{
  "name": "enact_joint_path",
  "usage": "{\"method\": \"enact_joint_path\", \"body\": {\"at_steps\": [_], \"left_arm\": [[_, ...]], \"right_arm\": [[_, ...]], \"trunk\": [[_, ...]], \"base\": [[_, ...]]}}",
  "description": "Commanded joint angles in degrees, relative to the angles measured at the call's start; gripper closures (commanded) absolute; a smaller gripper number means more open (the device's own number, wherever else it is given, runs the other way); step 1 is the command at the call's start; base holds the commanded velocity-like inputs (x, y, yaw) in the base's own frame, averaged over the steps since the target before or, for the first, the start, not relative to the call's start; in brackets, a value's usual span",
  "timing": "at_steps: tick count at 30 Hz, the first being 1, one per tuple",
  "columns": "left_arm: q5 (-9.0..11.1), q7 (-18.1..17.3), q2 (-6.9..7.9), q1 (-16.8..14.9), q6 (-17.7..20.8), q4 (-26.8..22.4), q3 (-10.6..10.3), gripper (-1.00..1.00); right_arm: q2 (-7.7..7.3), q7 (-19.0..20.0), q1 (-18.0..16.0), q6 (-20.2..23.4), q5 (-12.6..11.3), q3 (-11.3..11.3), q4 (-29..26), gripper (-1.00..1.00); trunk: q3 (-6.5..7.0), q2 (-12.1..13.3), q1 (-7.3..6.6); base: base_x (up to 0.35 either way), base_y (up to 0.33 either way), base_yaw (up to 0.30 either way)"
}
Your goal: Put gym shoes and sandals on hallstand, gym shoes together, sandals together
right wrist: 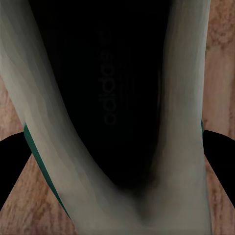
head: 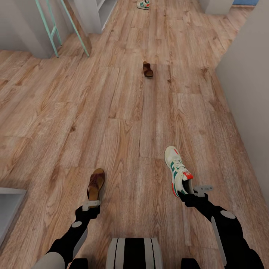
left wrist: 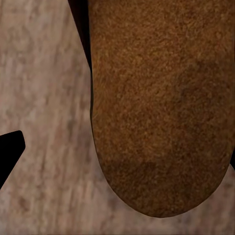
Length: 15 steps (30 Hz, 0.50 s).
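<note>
My left gripper [head: 92, 202] is open around a dark brown sandal [head: 96, 185], which lies flat on the wood-plank corridor floor [head: 123, 123]. Its brown insole [left wrist: 161, 107] looms close in the left wrist view, with one black finger [left wrist: 10, 152] beside it. My right gripper [head: 189, 192] is shut on a cream gym shoe [head: 178, 171] with green stripes and a red heel. The shoe's dark opening [right wrist: 112, 98] sits between both fingers [right wrist: 12, 164]. The second sandal [head: 148, 69] lies on the floor further ahead. The second gym shoe [head: 143, 4] lies at the far end.
A teal ladder-like frame [head: 48, 26] and a slanted wooden board [head: 78, 28] stand at the far left beside a pale shelved unit [head: 95, 13], which is cropped. A pale grey furniture corner [head: 9, 209] is at my near left. A white wall [head: 248, 93] runs along the right.
</note>
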Motion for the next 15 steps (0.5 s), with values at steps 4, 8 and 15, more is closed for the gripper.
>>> {"method": "enact_joint_path", "body": {"at_steps": [4, 8, 15], "left_arm": [[0.1, 0.3, 0.01, 0.0, -0.2, 0.0, -0.2, -1.0], [0.1, 0.3, -0.02, 0.0, -0.2, 0.0, -0.3, -1.0], [0.1, 0.3, -0.09, 0.0, -0.2, 0.0, -0.4, 1.0]], "right_arm": [[0.06, 0.5, 0.0, 0.2, 0.6, -0.2, -0.1, 1.0], [0.06, 0.5, 0.0, 0.2, 0.6, -0.2, -0.1, 1.0], [0.06, 0.5, 0.0, 0.2, 0.6, -0.2, -0.1, 1.0]], "trunk": [[-0.69, -0.1, 0.07], [-0.69, -0.1, 0.07], [-0.69, -0.1, 0.07]], "base": [[0.0, 0.0, 0.0], [0.0, 0.0, 0.0], [0.0, 0.0, 0.0]]}}
